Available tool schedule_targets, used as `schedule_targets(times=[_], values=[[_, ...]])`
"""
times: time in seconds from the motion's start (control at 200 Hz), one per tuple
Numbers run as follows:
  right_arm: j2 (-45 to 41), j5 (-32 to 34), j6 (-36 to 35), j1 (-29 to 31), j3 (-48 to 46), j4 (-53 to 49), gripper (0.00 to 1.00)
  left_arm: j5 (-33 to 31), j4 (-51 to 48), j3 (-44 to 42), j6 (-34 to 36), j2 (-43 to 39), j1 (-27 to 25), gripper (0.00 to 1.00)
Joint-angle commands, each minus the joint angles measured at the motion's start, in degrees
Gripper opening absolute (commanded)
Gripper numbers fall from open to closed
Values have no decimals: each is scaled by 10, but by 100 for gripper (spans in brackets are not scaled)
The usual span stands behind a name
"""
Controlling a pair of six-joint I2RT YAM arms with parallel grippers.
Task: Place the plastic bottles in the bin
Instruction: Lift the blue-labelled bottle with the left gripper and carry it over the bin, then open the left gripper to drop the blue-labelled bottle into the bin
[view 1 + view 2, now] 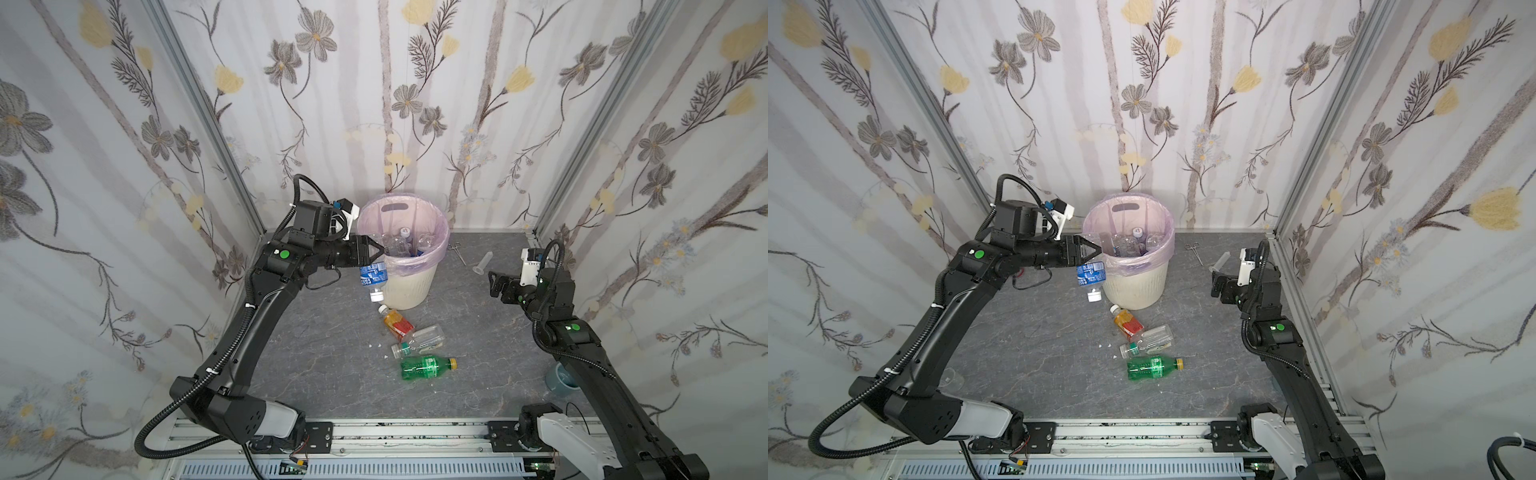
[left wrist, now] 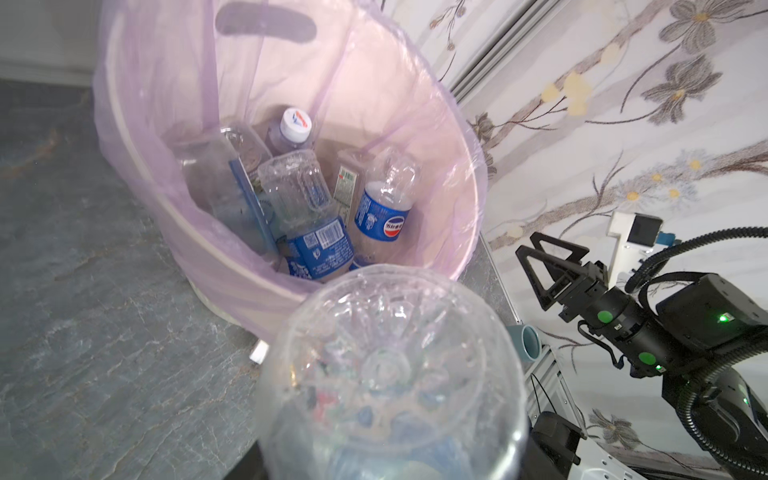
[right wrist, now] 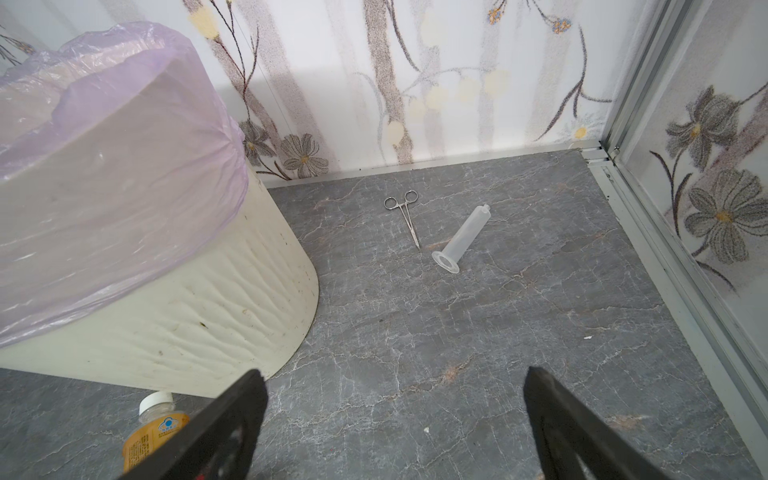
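Note:
My left gripper [image 1: 381,250] reaches to the left rim of the cream bin [image 1: 409,289] with its pink liner [image 2: 137,137]. It is shut on a clear bottle with a blue label [image 1: 373,275], which hangs cap down just outside the rim. In the left wrist view that bottle's base [image 2: 386,365] hides the fingers. Several bottles [image 2: 320,199] lie inside the bin. On the floor in front of it lie an orange bottle [image 1: 397,322], a clear bottle [image 1: 420,338] and a green bottle [image 1: 428,368]. Off to the right, my right gripper [image 1: 494,284] is open and holds nothing.
Metal forceps [image 3: 405,216] and a clear flared tube [image 3: 461,237] lie right of the bin near the back wall. A blue-grey cup [image 1: 559,376] sits by the right arm. Small white scraps [image 1: 376,345] dot the floor. Patterned walls close in three sides.

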Motion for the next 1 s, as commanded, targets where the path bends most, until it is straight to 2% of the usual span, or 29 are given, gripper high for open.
schedule_targets(times=[0.0,0.19,0.35,0.48,0.81,0.995], values=[[-5,-3,-3,0,8,0,97,-10,17,50,16,29,3,56],[-17,-9,5,0,9,-5,97,-35,40,164,30,95,7,56],[-26,-7,6,0,10,-9,97,-26,43,280,52,165,16,56],[-29,-8,8,0,12,-12,97,-36,43,342,103,215,17,56],[-47,-7,17,0,7,-19,97,-96,45,377,222,272,13,55],[-52,-10,25,0,2,-16,97,-169,47,375,328,288,-15,57]])
